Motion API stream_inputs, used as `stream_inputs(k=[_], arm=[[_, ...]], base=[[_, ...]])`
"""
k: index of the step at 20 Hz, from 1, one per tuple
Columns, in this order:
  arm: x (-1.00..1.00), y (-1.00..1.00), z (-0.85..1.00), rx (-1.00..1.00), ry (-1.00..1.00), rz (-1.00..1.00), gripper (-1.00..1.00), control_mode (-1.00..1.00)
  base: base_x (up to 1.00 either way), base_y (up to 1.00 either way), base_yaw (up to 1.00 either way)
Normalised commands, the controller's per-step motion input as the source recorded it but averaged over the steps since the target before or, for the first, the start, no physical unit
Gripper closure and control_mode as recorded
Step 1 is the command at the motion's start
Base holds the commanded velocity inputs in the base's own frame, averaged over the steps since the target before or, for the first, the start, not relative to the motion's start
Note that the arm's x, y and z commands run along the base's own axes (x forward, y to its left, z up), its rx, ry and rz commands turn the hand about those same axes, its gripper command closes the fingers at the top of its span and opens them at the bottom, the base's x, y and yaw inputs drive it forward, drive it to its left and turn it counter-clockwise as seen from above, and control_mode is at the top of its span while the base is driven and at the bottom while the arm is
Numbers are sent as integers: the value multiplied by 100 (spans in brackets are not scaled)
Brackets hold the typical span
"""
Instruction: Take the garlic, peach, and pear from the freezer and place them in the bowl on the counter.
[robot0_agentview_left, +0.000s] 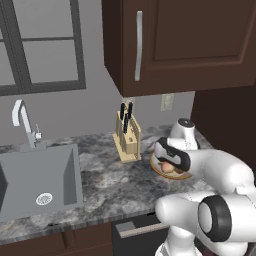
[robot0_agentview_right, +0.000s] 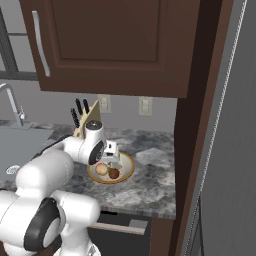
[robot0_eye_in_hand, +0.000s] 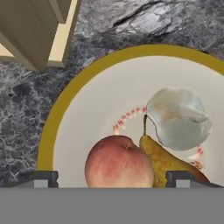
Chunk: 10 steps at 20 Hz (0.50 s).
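In the hand view the bowl (robot0_eye_in_hand: 65, 109), cream inside with a golden-brown rim, lies right below the hand on the dark marbled counter (robot0_eye_in_hand: 22, 100). Three things lie in it: the peach (robot0_eye_in_hand: 118, 162), the yellow-brown pear (robot0_eye_in_hand: 164, 164) touching its side, and the whitish garlic (robot0_eye_in_hand: 177, 118) just beyond the pear. My gripper (robot0_eye_in_hand: 113, 179) hangs open above them, fingertips (robot0_eye_in_hand: 46, 179) wide apart and holding nothing. From the right base view the gripper (robot0_agentview_right: 112, 156) is over the bowl (robot0_agentview_right: 131, 167); the peach (robot0_agentview_right: 102, 169) shows there. The freezer's inside is out of view.
A wooden knife block (robot0_agentview_left: 127, 135) stands just left of the bowl (robot0_agentview_left: 177, 175). The grey sink (robot0_agentview_left: 40, 180) with its tap is further left. Dark brown cabinets (robot0_agentview_left: 200, 40) hang overhead. A dark grey refrigerator panel (robot0_agentview_right: 227, 150) rises at the right.
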Motion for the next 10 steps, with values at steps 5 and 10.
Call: stream_inputs(k=[5, 10], arm=[[-37, 0, 40, 0, -3, 0, -100, -100], [-51, 20, 53, 0, -7, 0, -100, -100]], base=[[0, 0, 0], [0, 0, 0]])
